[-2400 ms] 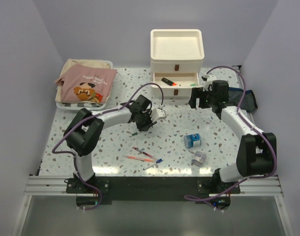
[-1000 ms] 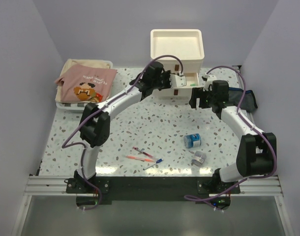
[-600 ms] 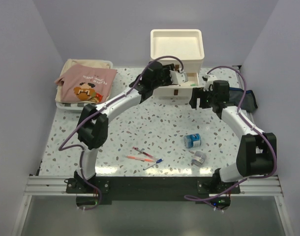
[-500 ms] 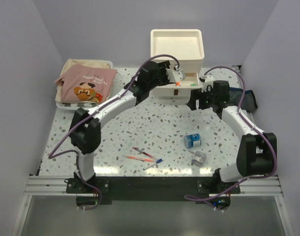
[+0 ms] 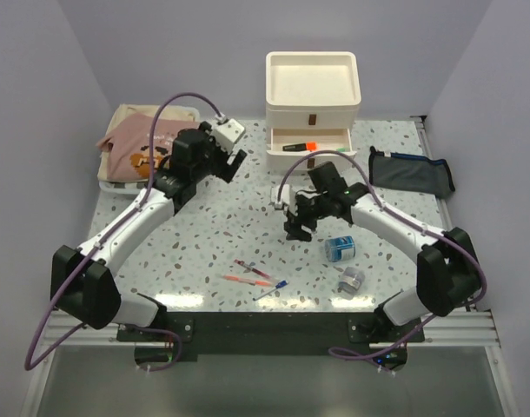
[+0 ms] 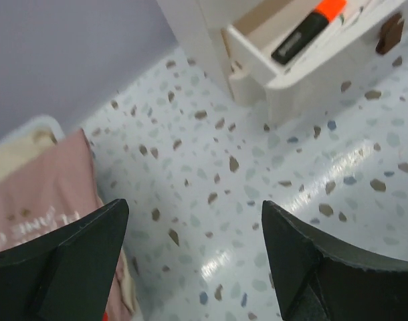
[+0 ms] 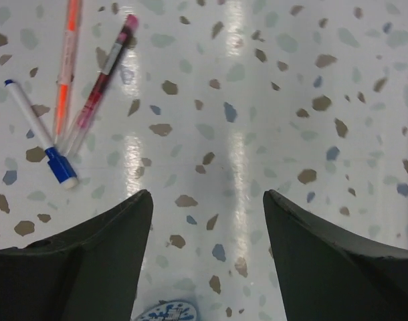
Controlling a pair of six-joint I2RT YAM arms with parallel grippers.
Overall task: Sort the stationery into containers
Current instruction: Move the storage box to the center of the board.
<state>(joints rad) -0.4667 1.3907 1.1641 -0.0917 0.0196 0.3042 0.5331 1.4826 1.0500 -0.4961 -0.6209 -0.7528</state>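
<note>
The cream-white drawer unit [image 5: 313, 91] stands at the back with its bottom drawer [image 5: 307, 142] pulled out. A black marker with an orange cap [image 6: 301, 33] lies in that drawer. My left gripper [image 5: 228, 169] hovers left of the drawer, open and holding nothing [image 6: 194, 214]. My right gripper [image 5: 293, 231] hangs open over the table's middle, nothing between its fingers [image 7: 207, 200]. A red pen, an orange pen and a blue-capped pen [image 7: 40, 144] lie ahead of it. A blue roll [image 5: 340, 248] and a grey roll [image 5: 352, 279] sit to its right. The navy pouch [image 5: 410, 172] lies at the back right.
A tray with a pink cloth [image 5: 148, 148] sits at the back left, close to my left gripper. The drawer's brown handle [image 6: 390, 33] faces the table. Purple cables loop over both arms.
My left gripper pulled back from the open drawer to the left and opened. My right arm swung from beside the drawer unit down to the table's middle, near the pens and rolls.
</note>
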